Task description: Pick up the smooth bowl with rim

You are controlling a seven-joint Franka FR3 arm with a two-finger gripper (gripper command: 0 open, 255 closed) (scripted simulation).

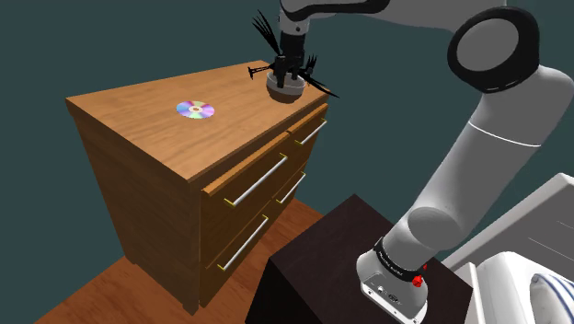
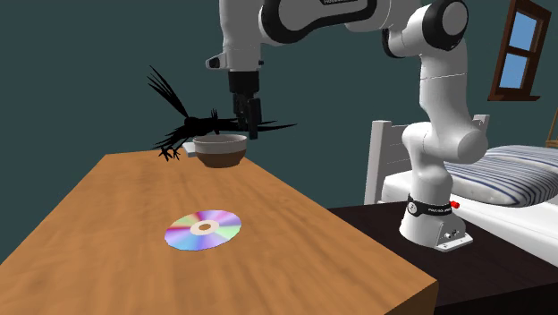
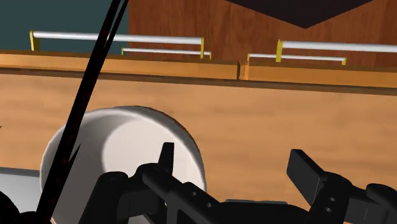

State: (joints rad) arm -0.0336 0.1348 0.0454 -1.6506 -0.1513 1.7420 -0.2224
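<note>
Bowl [image 1: 287, 87] sits at the corner of the wooden dresser [image 1: 138, 115] top, directly under the end effector [image 1: 292, 66]. Check the wrist view for the fingers: you see them spread apart and released, not clasping anything. One black finger [image 3: 167, 156] is over the bowl [image 3: 121, 159] interior. The other stands outside it over bare wood, so the bowl's wall lies between them.

The second exterior view gives you the side profile the wrist view lacks. The bowl [image 2: 220, 150] is round and low with a brownish outer wall and a pale rim, and the end effector [image 2: 247, 121] comes straight down at its rim. Seen along the fingers, the inside is smooth, plain whitish-grey.

A black spiky thing [image 2: 179, 125] with thin jagged strands is touching or just beside the bowl. You can't tell what it is. In the wrist view one strand [image 3: 89, 95] crosses in front of the bowl.

A flat, round, rainbow-sheened CD [image 1: 195, 109] lies well apart from the bowl, mid-top of the dresser.

The shoulder view shows you the dresser front, with drawers and long pale bar handles [image 1: 258, 181] on yellow brackets. It also shows the dark box stand [image 1: 340, 267] and the wood plank floor [image 1: 110, 290]. The second exterior view adds a striped bed [image 2: 510, 174] and a window [image 2: 523, 49] behind the arm.
</note>
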